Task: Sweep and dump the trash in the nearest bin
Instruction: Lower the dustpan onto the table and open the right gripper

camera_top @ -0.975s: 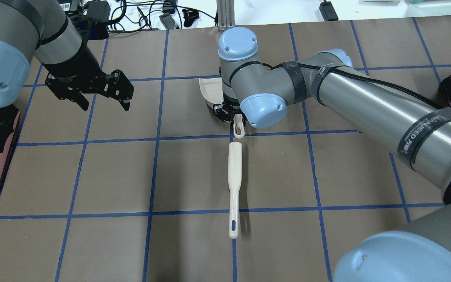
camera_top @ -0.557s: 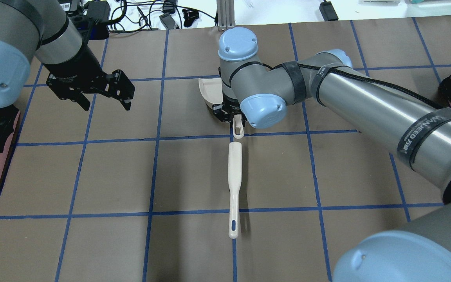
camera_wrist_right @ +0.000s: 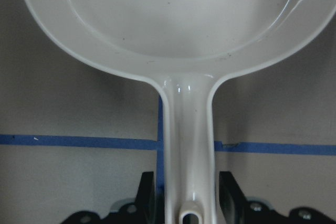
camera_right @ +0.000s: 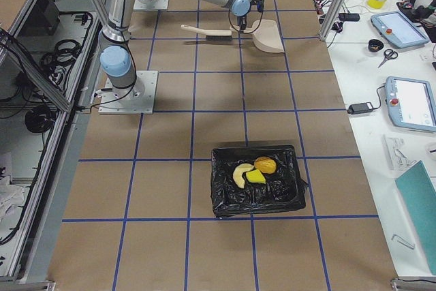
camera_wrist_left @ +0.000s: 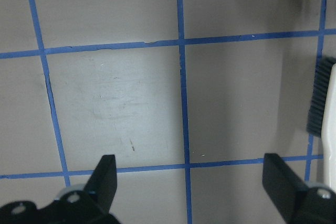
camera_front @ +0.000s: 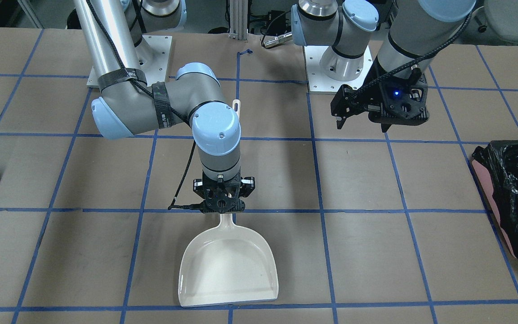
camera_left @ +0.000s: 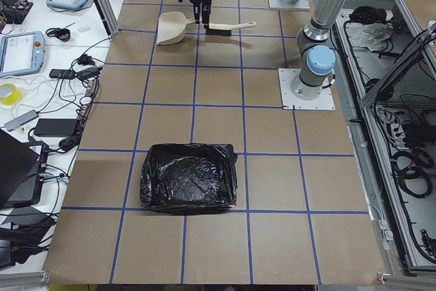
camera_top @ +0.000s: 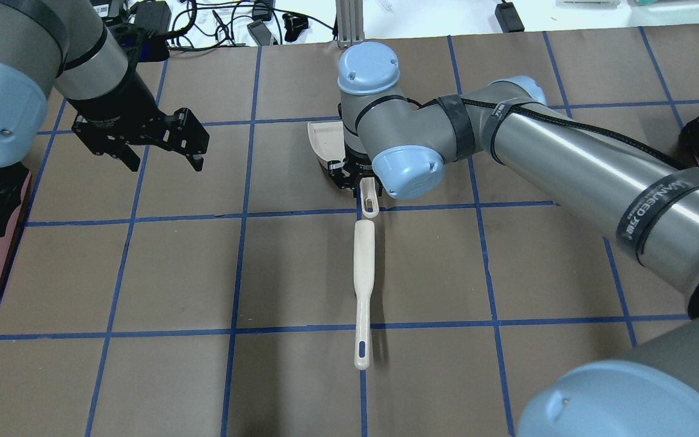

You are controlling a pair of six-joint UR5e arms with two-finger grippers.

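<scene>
Right gripper is opening around the dustpan handle; left gripper hangs open, well left of the dustpan; trash sits in the bin.

You have a smooth, glossy cream plastic dustpan lying on a matt brown, paper-like tabletop gridded with blue tape. At the dustpan's 12 o'clock in the front-facing view, the right claw looks like matt black plastic. The bin's black liner is crinkled and shiny, and the bread roll inside looks glossy.
</scene>
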